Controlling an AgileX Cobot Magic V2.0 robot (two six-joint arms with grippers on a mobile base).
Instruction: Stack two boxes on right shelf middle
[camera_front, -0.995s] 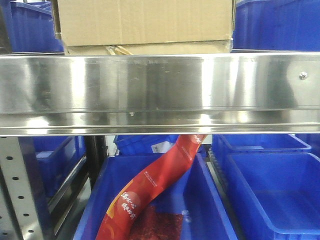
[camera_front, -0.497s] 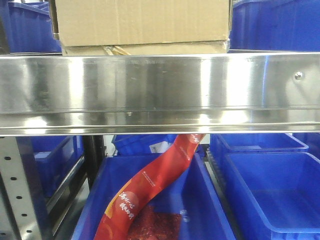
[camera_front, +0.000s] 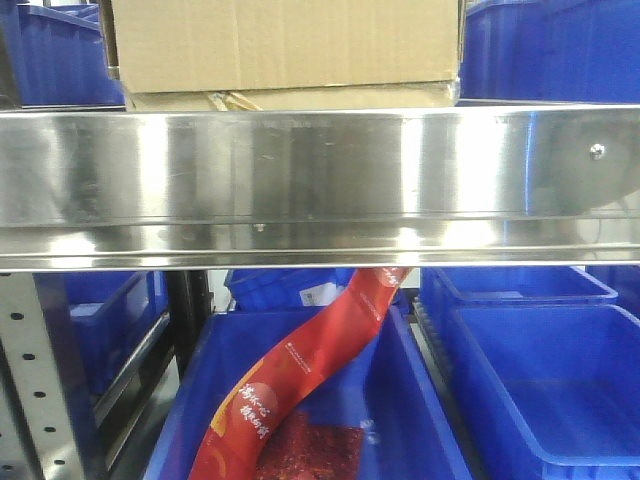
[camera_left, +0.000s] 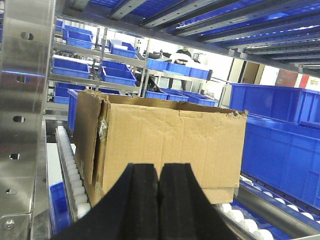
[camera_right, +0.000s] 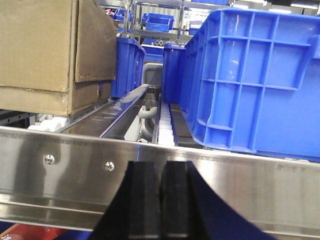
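Note:
A large brown cardboard box (camera_front: 285, 45) sits on the roller shelf, on top of a flatter cardboard box (camera_front: 290, 98). In the left wrist view the large box (camera_left: 170, 135) fills the middle, and an edge of the lower box (camera_left: 220, 194) shows under it. My left gripper (camera_left: 159, 172) is shut and empty, just in front of the box's near face. In the right wrist view the boxes (camera_right: 45, 45) are at the far left. My right gripper (camera_right: 161, 170) is shut and empty, in front of the steel shelf rail (camera_right: 225, 175). Neither gripper shows in the front view.
A wide steel rail (camera_front: 320, 180) crosses the front view. Blue bins stand beside the boxes on the shelf (camera_left: 280, 145) (camera_right: 250, 75). White rollers (camera_left: 70, 170) line the shelf. Below, a red bag (camera_front: 300, 380) lies in a blue bin, with another bin (camera_front: 550, 390) to its right.
The front view shifted slightly, so the box and the rail screw sit a little further left than one second ago. Nothing has moved in the last half second.

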